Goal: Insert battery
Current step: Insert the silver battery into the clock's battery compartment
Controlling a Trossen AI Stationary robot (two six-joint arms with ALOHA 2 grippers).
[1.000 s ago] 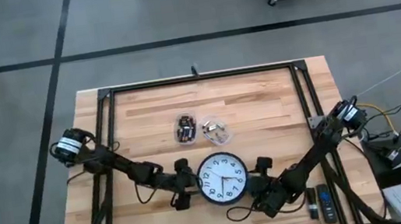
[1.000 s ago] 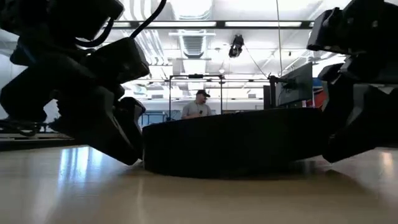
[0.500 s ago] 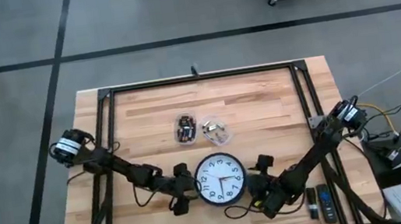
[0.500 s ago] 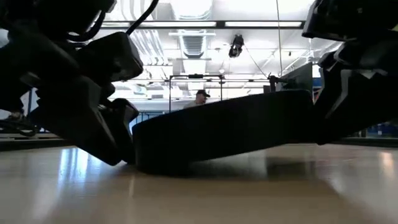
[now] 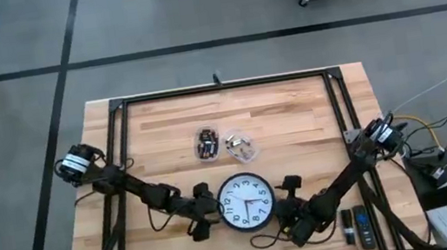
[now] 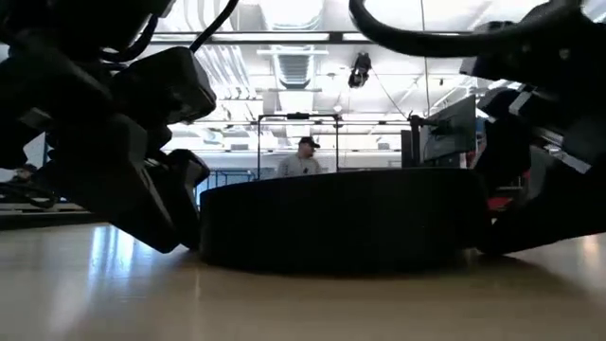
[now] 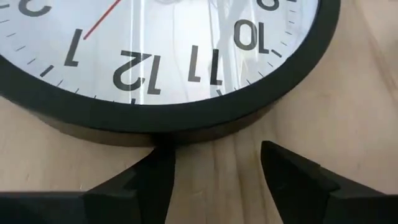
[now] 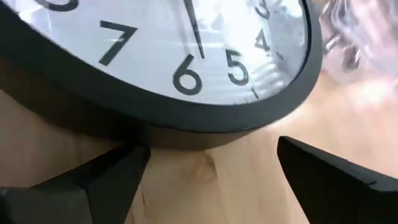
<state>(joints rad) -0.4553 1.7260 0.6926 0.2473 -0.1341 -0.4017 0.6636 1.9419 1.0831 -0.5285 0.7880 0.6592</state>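
Observation:
A round wall clock (image 5: 245,201) with a black rim lies face up near the table's front edge. My left gripper (image 5: 204,214) stands open at its left side, by the 11 and 12 (image 7: 168,71). My right gripper (image 5: 287,212) stands open at its right front side, by the 6 and 7 (image 8: 186,74). Both are low on the table. Batteries sit in a small clear bag (image 5: 207,142) farther back. Beside that bag lies a second clear bag (image 5: 242,146), which also shows in the right wrist view (image 8: 354,37). My left gripper comes level from the table's left. One fingertip (image 7: 160,163) meets the side wall of the clock's rim (image 7: 163,138) below the 12. The other fingertip (image 7: 273,155) stands clear of the rim, over bare wood. My right gripper comes level from the table's right. One fingertip (image 8: 132,155) meets the lower edge of the clock's rim (image 8: 146,134) near the 7. Its other fingertip (image 8: 292,149) stands clear of the rim. The clock lies level in the low view.
Two dark remote-like sticks (image 5: 354,227) lie at the front right, just in front of my right arm. A black frame (image 5: 219,90) runs around the table's back and sides. Bare wood lies between the clock and the bags.
Half a second ago the clock's side by my right gripper stood raised, with the opposite side down. It now lies level again. The clock has shifted a little toward the table's left, and both grippers have stayed close against its rim.

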